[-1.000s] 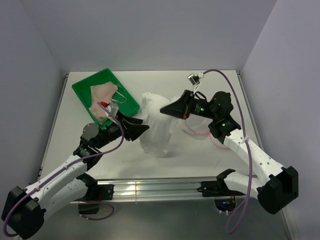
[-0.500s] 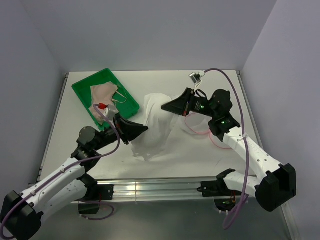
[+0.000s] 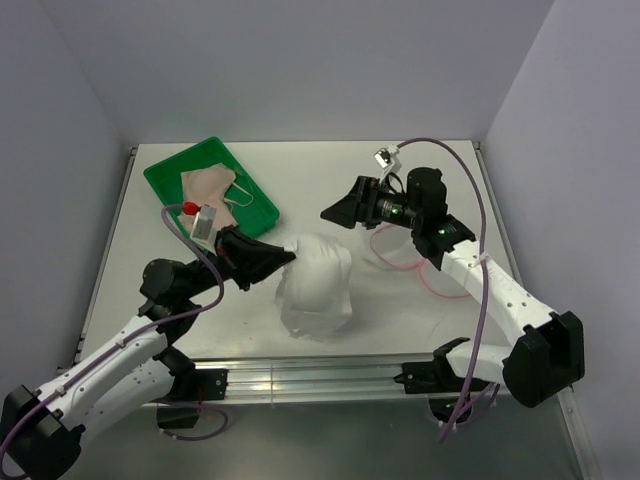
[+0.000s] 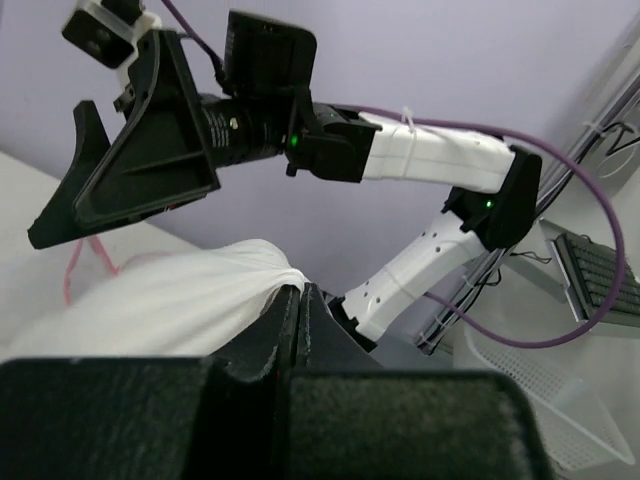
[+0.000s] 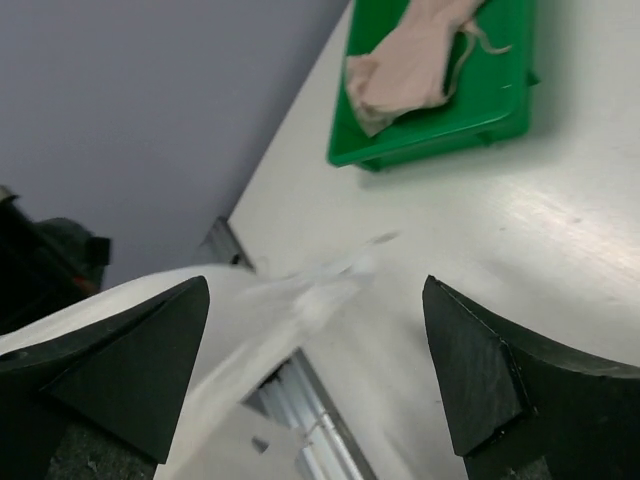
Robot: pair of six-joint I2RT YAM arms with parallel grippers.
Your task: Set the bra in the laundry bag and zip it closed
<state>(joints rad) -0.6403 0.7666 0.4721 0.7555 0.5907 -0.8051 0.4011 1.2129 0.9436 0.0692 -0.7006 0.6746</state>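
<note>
A white surface (image 3: 320, 170) boxed in by pale lilac walls. The bra (image 3: 208, 183), peach-beige and crumpled, lies in the green tray (image 3: 172, 165) at the far left corner, one thin strap trailing over the tray floor. The laundry bag (image 3: 315, 280) hangs from the left pincer as a bulging white mesh bundle over the middle of the surface, well apart from the tray, with a loop of its pink edging (image 3: 400, 264) lying on the surface towards the right arm. The left pincer (image 4: 297, 295) is pinched tight on a fold of the bag's mesh at its upper left edge. The right pincer (image 5: 316, 290) hangs above and beyond the bag, fingers spread wide, gripping nothing.
</note>
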